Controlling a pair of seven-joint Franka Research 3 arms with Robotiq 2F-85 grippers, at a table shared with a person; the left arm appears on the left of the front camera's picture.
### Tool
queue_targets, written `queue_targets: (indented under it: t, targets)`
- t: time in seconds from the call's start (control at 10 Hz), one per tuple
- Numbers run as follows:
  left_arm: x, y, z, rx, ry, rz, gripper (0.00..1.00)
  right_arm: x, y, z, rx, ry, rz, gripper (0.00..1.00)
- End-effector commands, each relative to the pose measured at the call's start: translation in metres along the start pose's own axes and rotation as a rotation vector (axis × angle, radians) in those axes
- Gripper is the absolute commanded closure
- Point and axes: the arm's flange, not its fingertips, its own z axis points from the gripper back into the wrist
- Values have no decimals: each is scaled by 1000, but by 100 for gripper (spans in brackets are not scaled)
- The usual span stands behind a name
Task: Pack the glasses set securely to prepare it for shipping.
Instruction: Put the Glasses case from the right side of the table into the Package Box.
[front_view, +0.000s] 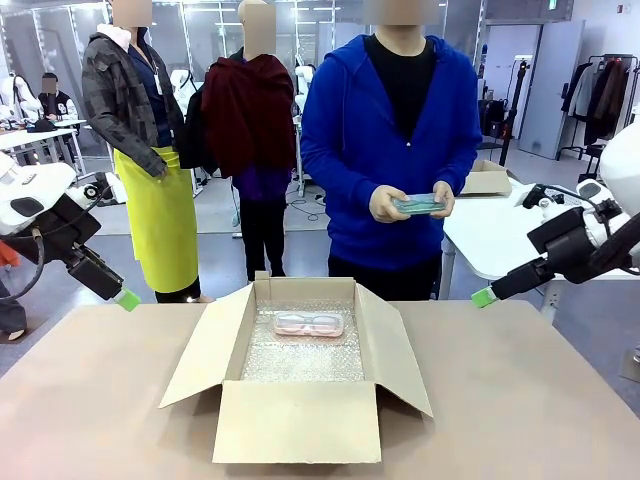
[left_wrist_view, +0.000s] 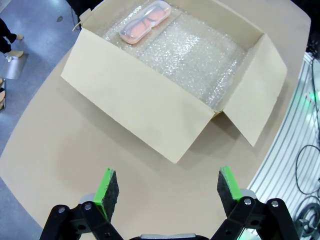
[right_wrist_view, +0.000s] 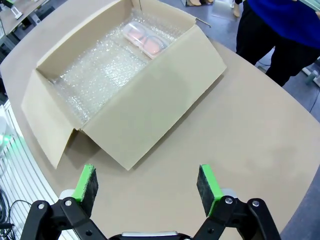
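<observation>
An open cardboard box (front_view: 297, 425) lined with bubble wrap stands in the middle of the table. The pale pink glasses case (front_view: 309, 323) lies at its far end, also seen as the pink case (left_wrist_view: 145, 21) and pink case (right_wrist_view: 145, 39) in the wrist views. A person in a blue hoodie at the far side holds the mint green case (front_view: 418, 204) in both hands at waist height. My left gripper (front_view: 127, 298) hangs open above the table's left edge, my right gripper (front_view: 484, 296) open above the far right. Each wrist view shows its open gripper (left_wrist_view: 163, 186) and gripper (right_wrist_view: 146, 184) with nothing between the pads.
The box flaps (front_view: 205, 345) spread outward on all sides. Bare tabletop (front_view: 80, 400) lies left and right of the box. Two mannequins stand behind the table at the left, and a white table (front_view: 500, 235) stands at the back right.
</observation>
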Motion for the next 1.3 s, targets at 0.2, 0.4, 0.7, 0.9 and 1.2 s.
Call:
queue_targets:
  t: [0.2, 0.4, 0.7, 0.9, 1.2]
  targets:
    - [-2, 2, 2, -23, -17, -13, 0, -1, 1, 0, -9, -1, 1, 0]
    - [-2, 2, 2, -23, -17, -13, 0, -1, 1, 0, -9, -1, 1, 0]
    - [-2, 2, 2, -23, -17, -13, 0, -1, 1, 0, -9, -1, 1, 0]
    - [-2, 2, 2, -23, -17, -13, 0, -1, 1, 0, -9, -1, 1, 0]
    - [-2, 2, 2, -23, -17, -13, 0, -1, 1, 0, -9, -1, 1, 0]
